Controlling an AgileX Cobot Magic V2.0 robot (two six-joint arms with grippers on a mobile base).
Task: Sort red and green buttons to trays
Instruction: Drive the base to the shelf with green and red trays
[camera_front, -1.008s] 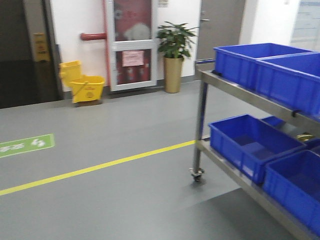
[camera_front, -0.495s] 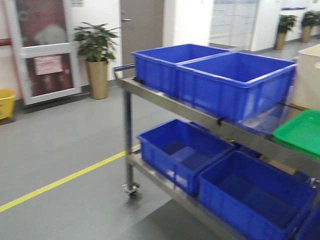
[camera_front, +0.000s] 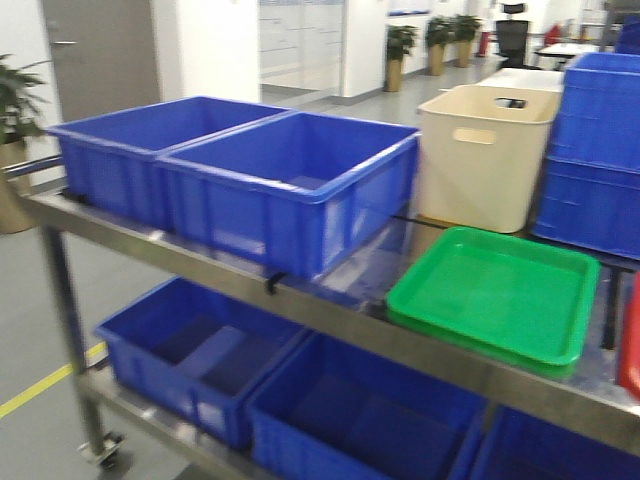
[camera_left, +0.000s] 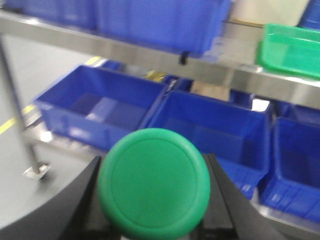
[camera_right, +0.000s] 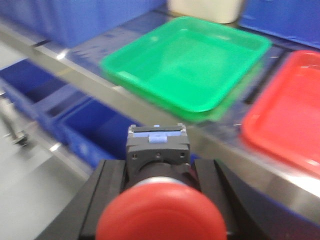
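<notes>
Bright even indoor light, all views softly motion-blurred, glossy glare

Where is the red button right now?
The red button is clamped in the right gripper, at the bottom of the right wrist view. It is in front of the cart's top shelf, where the green tray and red tray sit.

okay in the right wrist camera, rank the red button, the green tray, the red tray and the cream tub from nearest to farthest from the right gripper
1. Red button: held in the right gripper itself.
2. Green tray and red tray: both on the shelf ahead, green ahead-left, red ahead-right; too close to call.
3. Cream tub: behind the green tray, at the top edge.
</notes>
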